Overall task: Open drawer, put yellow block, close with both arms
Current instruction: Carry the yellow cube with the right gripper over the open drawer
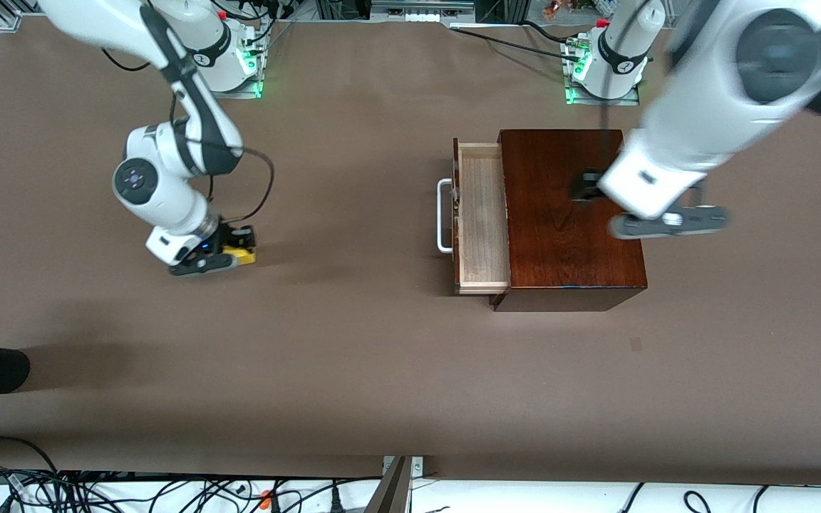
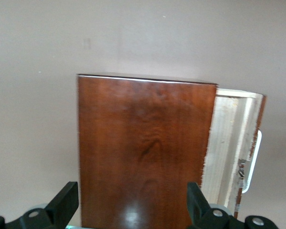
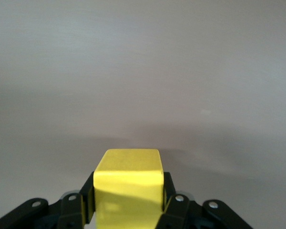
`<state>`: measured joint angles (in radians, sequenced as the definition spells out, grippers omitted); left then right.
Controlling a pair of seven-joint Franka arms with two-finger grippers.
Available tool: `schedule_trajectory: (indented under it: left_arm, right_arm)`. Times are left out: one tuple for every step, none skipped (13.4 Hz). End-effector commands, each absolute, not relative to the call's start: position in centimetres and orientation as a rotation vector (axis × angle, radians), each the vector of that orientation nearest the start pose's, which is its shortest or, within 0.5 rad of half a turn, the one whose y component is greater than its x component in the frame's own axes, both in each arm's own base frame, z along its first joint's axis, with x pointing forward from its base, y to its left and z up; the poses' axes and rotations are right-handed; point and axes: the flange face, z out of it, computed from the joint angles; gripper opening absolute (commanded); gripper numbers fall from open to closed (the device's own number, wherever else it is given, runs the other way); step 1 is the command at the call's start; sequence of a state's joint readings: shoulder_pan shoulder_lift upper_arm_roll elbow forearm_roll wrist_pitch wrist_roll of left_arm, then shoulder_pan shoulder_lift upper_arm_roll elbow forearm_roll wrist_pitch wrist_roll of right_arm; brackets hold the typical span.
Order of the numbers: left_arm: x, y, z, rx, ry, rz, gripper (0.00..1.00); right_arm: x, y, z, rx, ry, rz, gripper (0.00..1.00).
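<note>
Pale-wood drawer (image 1: 483,217) in glossy reddish-brown wooden box (image 1: 571,214), frame centre-right: open, empty; small yellow cube (image 1: 242,252), centre-left: clamped in right hand (image 1: 229,255), undelivered; left hand (image 1: 589,187), fingers apart, over box; closing outstanding.

The yellow block (image 1: 242,252) is bright yellow, the drawer (image 1: 482,217) pale wood, its box (image 1: 567,214) glossy reddish-brown.
</note>
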<state>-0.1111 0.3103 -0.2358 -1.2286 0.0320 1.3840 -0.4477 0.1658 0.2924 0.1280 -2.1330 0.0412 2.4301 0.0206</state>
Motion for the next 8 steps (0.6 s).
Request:
schedule_trajectory:
  left_arm:
    - [57.6, -13.1, 58.4, -3.174, -0.238, 0.240, 1.00]
    - [57.8, -10.0, 59.1, -3.194, -0.291, 0.135, 1.00]
    - [58.0, -8.0, 59.0, -3.201, -0.251, 0.081, 1.00]
    - [57.7, -7.1, 58.9, -3.199, -0.151, 0.075, 1.00]
    - [56.5, -6.1, 58.3, -3.195, -0.062, 0.109, 1.00]
    - [55.8, -5.0, 57.3, -3.197, -0.019, 0.108, 1.00]
    - [55.9, -4.4, 57.0, -3.196, -0.031, 0.105, 1.00]
    - [56.1, -4.3, 57.1, -3.171, -0.022, 0.094, 1.00]
  right_arm:
    - [53.5, 22.7, 32.6, -3.014, -0.579, 0.030, 0.15]
    - [53.5, 24.9, 34.8, -3.015, -0.677, 0.035, 0.15]
    - [53.5, 27.2, 36.9, -3.016, -0.775, 0.035, 0.15]
    - [52.5, 30.9, 39.1, -3.001, -0.912, 0.019, 0.15]
    - [51.7, 33.6, 40.9, -2.987, -1.004, -0.009, 0.15]
    - [50.5, 36.6, 42.3, -2.963, -1.103, -0.054, 0.15]
    - [49.5, 39.2, 43.2, -2.937, -1.195, -0.099, 0.15]
    - [48.3, 41.9, 44.2, -2.909, -1.309, -0.149, 0.15]
